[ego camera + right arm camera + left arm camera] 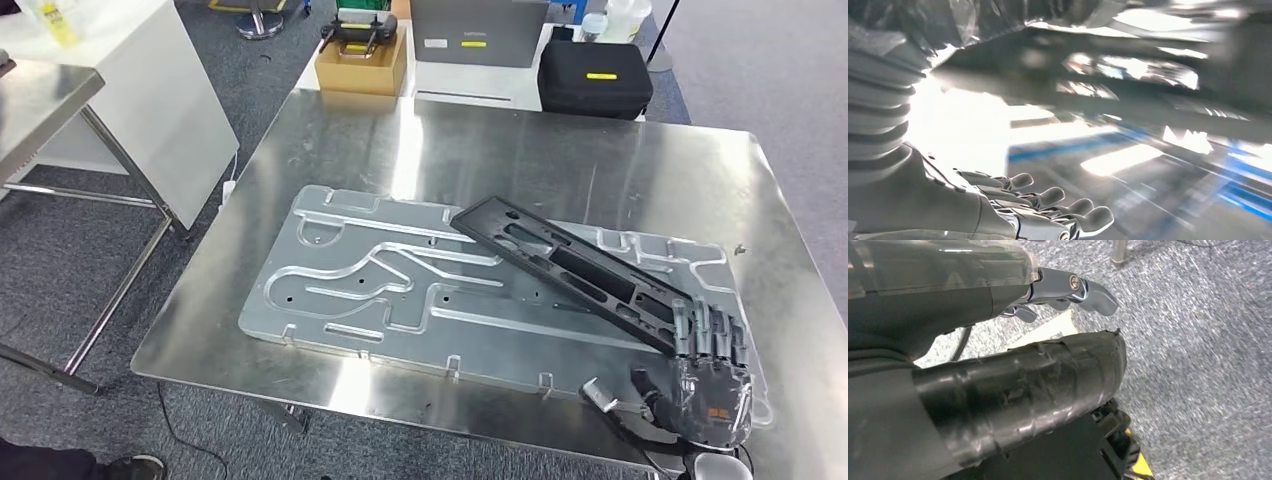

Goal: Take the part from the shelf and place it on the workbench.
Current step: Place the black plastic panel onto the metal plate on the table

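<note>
Grey speckled carpet [60, 270] covers the floor. A shiny steel tabletop [560, 150] with rounded corners reflects overhead light in bright streaks. To the left stands a second steel table [30, 100] on thin legs, with a white cabinet [150, 90] just behind it. Beyond the far edge, a white surface [500, 85] carries an open cardboard box [362, 62], a grey laptop [478, 30] and a black case [595, 78].

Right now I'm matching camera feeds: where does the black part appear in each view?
Head view: black part lies slanted across the silver plate, right of centre.
Left wrist view: not in it.
Right wrist view: probably the blurred dark slotted bar beyond the fingers.
Shared landmark: right robot hand.
</note>
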